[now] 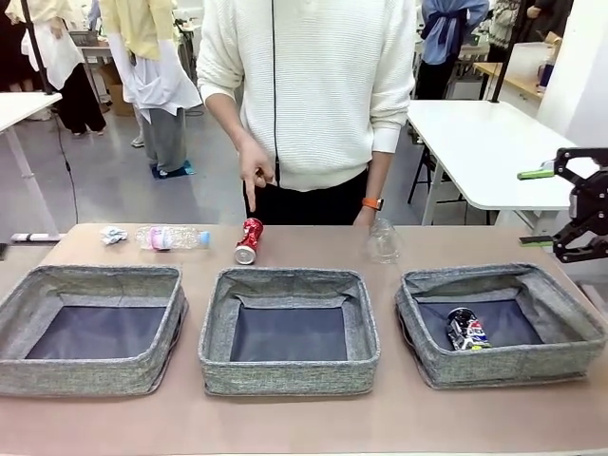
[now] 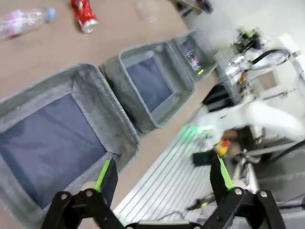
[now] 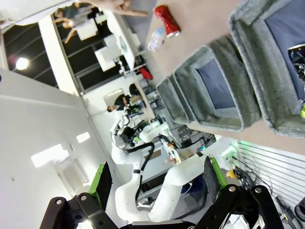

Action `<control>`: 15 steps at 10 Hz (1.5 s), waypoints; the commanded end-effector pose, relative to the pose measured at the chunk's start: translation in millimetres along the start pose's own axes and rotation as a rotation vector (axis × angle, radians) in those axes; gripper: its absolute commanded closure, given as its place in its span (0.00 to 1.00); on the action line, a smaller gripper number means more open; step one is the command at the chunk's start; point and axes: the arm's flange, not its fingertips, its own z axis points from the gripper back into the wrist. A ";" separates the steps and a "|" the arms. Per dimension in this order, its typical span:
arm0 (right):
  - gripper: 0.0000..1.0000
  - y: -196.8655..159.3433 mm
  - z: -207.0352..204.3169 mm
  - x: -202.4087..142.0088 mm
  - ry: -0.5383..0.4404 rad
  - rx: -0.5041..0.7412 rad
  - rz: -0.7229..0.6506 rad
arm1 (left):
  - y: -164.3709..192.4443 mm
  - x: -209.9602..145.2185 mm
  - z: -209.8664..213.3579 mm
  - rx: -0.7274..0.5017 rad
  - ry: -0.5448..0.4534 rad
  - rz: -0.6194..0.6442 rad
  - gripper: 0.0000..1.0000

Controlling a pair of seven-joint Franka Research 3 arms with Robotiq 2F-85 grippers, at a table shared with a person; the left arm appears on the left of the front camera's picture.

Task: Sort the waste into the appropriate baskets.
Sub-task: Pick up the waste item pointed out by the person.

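Front view: noting three bins sitting in a row on counter (image 1: 304, 423), namely left bin (image 1: 85, 375), middle bin (image 1: 285, 375) and right bin (image 1: 513, 366). Finding Pepsi can (image 1: 466, 331) lying inside right bin, so counting one item as sorted. Seeing nothing but dark lining in left and middle bins.

Counting four items lying on counter beyond the bins, none yet sorted:
- paper wad (image 1: 114, 236), far left
- bottle (image 1: 173, 237), lying on its side just beside the wad
- red can (image 1: 249, 240), on its side behind middle bin
- clear container (image 1: 383, 242), between middle and right bins

Watching person's hand (image 1: 255, 176) pointing down at red can, fingertip just above it.

Seeing right fingers (image 1: 532, 208) hanging apart at right edge, above and beside right bin, gripping nothing. Left wrist view: seeing left fingers (image 2: 164, 164) spread apart, gripping nothing, held short of the bins.

Judging task as barely begun, with one of five pieces done and four left. Guessing red can as next pick, going by the pointing.
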 end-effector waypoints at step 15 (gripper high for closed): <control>0.00 3.4 -0.8 -1.0 -0.001 0.023 -0.016 | -44.2 256.7 -267.3 0.569 0.285 0.259 0.00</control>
